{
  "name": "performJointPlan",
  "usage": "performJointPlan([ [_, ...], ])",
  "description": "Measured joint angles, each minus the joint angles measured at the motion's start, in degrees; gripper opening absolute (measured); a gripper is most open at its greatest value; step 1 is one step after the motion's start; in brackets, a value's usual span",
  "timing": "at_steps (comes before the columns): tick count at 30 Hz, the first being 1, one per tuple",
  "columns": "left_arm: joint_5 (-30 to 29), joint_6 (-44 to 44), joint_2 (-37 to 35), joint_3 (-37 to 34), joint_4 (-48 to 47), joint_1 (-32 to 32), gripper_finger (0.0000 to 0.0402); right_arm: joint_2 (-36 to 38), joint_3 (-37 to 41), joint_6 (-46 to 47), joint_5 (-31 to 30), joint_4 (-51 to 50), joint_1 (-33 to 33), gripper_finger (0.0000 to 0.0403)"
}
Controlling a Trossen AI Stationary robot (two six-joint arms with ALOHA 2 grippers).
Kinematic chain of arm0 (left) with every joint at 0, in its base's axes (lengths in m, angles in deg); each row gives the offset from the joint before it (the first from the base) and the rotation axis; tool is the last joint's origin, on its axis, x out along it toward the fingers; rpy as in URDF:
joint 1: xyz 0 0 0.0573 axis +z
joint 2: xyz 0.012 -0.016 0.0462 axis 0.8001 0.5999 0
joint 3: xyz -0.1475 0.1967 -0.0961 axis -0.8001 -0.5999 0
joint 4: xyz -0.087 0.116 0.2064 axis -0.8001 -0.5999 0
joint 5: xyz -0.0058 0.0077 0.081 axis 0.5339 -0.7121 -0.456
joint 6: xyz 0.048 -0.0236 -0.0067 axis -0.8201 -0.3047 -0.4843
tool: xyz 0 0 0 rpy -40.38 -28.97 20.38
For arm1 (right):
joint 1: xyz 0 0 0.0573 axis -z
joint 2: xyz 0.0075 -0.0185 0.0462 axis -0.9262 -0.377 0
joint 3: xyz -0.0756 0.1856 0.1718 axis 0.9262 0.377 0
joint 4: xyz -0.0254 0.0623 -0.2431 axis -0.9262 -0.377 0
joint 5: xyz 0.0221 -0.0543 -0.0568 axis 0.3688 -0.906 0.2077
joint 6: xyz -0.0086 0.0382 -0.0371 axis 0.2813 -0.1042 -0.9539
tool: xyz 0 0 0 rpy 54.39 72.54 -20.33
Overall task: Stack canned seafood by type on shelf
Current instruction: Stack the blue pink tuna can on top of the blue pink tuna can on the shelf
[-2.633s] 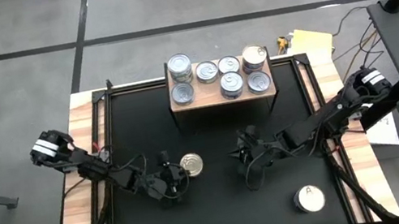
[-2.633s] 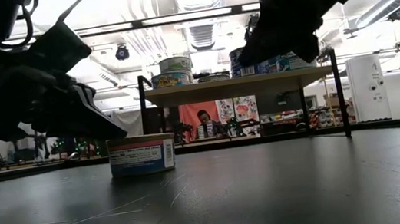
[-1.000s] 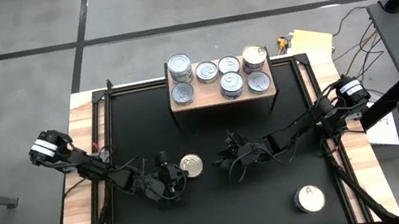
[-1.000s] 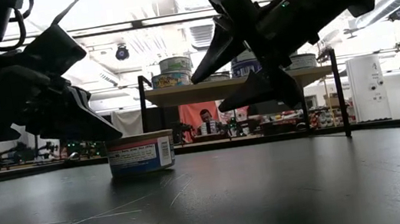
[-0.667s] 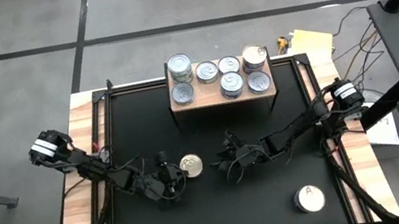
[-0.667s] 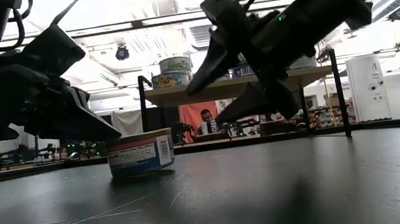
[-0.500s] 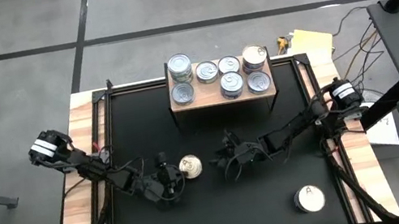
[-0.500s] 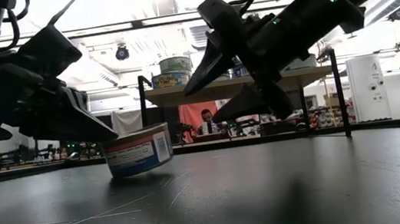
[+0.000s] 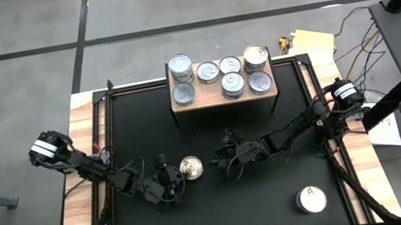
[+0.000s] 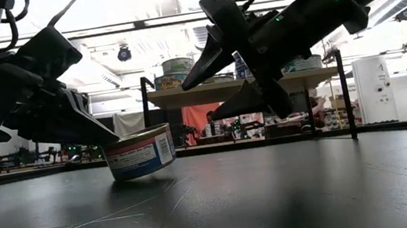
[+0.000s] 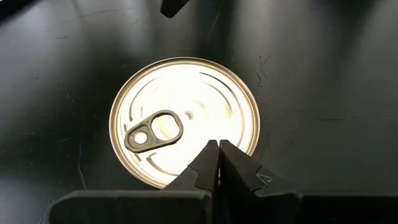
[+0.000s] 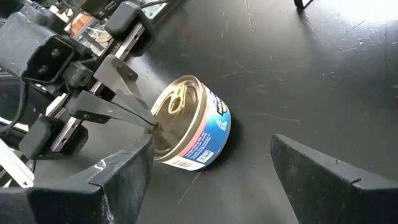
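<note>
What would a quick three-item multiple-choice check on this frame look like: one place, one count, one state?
1. Where is the "A" can?
A) in the left gripper
B) on the tabletop, right arm's side
C) stacked on another can

2. How many cans sit on the tabletop?
A) one
B) two
C) four

3. How does the gold can sit?
A) flat
B) tilted
C) upside down

Answers:
1 B: the high view shows it alone near the right arm's base.
2 B: only the "A" can and the gold can.
3 B: in the low view one edge is off the tabletop, the shut left gripper pressing its top and the open right gripper nearby.
</note>
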Motion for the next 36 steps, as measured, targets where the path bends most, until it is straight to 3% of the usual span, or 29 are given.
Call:
performJointPlan([
  [10, 0.0, 0.2, 0.0, -0.3, 0.5, -0.1, 0.0000, -5.0, -2.1, -1.1, 0.1, 2.8, 0.2, 0.0313],
  [36, 1.3, 0.7, 0.1, -1.1, 1.7, -1.6, 0.0000, -17.8, -16.4, -4.4, 16.4, 2.1, 3.9, 0.0311],
])
